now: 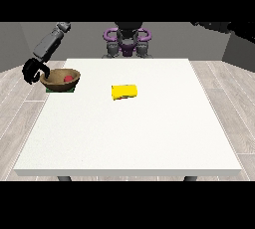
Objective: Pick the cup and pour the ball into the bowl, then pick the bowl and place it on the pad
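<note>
1. Bowl [61, 79]: a brown wooden bowl sits near the tabletop's [129, 133] far corner at the view's left, close to that side edge.
2. Ball [67, 78]: a small red ball lies inside the bowl.
3. Pad [72, 89]: a dark green pad lies flat under the bowl; only its edges show beneath the bowl, at the near side.
4. Cup [124, 91]: a yellow cup lies tipped on its side around the middle of the tabletop, somewhat toward the far edge, well apart from the bowl.
5. Robot hand at the view's left [32, 71]: this black robot hand is at the bowl's outer rim, by the tabletop's side edge at the view's left. Its fingers are curled, and they appear to close on the bowl's rim.
6. A grey arm [50, 43] slopes down to that robot hand from above the far corner.
7. The robot's torso [127, 41], dark with purple rings, stands behind the middle of the tabletop's far edge.
8. The other robot hand shows in part at the front view's top right corner.
</note>
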Tool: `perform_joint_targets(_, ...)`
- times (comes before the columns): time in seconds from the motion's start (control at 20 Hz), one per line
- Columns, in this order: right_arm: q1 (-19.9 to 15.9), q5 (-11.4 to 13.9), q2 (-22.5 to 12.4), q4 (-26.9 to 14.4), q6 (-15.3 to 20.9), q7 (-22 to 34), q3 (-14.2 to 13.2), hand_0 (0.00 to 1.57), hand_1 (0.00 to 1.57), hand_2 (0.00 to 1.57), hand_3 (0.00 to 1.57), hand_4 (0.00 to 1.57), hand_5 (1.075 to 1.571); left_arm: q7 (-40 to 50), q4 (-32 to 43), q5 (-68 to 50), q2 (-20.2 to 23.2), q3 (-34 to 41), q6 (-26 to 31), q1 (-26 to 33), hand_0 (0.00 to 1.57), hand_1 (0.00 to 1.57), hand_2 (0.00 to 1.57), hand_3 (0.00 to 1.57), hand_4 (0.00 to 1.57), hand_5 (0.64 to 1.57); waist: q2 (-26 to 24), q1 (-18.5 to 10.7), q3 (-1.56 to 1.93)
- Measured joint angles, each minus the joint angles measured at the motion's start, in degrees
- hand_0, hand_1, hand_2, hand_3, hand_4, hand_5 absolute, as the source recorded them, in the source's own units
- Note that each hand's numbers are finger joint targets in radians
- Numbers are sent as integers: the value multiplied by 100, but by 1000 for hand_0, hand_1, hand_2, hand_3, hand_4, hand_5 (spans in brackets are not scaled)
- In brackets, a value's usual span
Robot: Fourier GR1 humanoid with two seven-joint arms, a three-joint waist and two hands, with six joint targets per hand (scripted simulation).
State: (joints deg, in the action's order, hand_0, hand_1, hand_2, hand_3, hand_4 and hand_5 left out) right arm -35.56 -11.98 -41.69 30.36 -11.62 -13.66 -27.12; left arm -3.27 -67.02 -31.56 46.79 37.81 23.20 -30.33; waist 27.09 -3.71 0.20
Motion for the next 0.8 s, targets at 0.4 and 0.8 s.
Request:
perform_joint_targets(0.4, -119, 170, -243, -549, -168, -366, 40, 1571, 1571, 1571, 629, 985, 1566, 390, -405, -378, 87, 139, -65, 193, 0, 0, 0, 0, 691, 1557, -21, -39, -10)
perform_joint_targets(0.8, 78, 446, 88, -803, -153, -246, 377, 1571, 1571, 1571, 1374, 970, 1562, 683, -383, -475, 24, -26, -50, 418, 0, 0, 0, 0, 670, 1554, -602, -34, -16)
